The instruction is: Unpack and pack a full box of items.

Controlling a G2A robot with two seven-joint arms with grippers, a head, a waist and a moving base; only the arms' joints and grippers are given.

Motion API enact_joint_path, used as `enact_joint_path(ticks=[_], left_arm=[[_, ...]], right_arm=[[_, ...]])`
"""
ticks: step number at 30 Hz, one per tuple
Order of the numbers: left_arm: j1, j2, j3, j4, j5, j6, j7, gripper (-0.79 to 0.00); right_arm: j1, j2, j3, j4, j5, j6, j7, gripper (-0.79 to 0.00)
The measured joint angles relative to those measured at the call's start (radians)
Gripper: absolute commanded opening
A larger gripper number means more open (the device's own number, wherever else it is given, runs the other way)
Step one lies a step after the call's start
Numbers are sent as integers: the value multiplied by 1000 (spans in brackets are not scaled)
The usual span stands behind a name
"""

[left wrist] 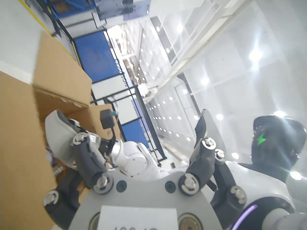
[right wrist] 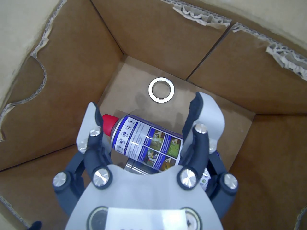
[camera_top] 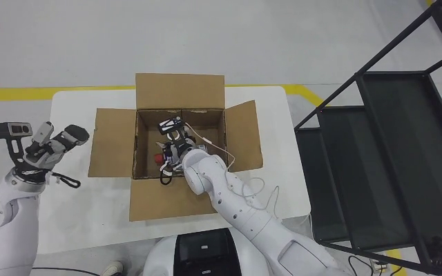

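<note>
currently, unpacking: the right hand point(right wrist: 146, 102), fingers spread, hangs inside the open brown cardboard box point(right wrist: 168, 37) over the blue-and-white spray can with red cap point(right wrist: 146, 142) lying on the box floor. next: lower, close on the can, lift clear. the left hand point(left wrist: 129, 120) is spread beside the box.

The white table point(camera_top: 76, 110) is lit evenly and brightly from overhead. The inside of the open brown cardboard box point(camera_top: 179, 90) near the table's far edge is left in shade, darker than its spread flaps. In the left wrist view, hard glare is thrown by the round ceiling lamps point(left wrist: 255, 54), with streaked flares around them, and straight roof beams are bowed toward the edges. A bright sheen is carried by the silver metal ring point(right wrist: 161, 89) on the box floor.
</note>
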Motion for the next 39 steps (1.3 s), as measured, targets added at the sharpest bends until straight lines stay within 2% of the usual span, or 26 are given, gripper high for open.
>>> enact_joint_path(ticks=[3, 6, 9, 15, 21, 27, 34, 39], left_arm=[[-14, 8, -51, 41, 19, 16, 13, 0], [-31, 15, -61, 95, 91, 34, 10, 0], [-61, 15, -27, 143, 152, 65, 9, 0], [-119, 10, 61, 190, 233, 71, 7, 0], [-152, 3, 136, 200, 328, 51, 39, 0], [-140, -1, 180, 169, 339, 25, 9, 0], [-114, -3, 181, 147, 298, 15, 37, 0], [-103, -3, 153, 130, 220, 9, 59, 0]], right_arm=[[0, 0, 0, 0, 0, 0, 0, 0], [0, 0, 0, 0, 0, 0, 0, 0], [0, 0, 0, 0, 0, 0, 0, 0], [0, 0, 0, 0, 0, 0, 0, 0], [0, 0, 0, 0, 0, 0, 0, 0], [0, 0, 0, 0, 0, 0, 0, 0], [0, 0, 0, 0, 0, 0, 0, 0], [0, 0, 0, 0, 0, 0, 0, 0]])
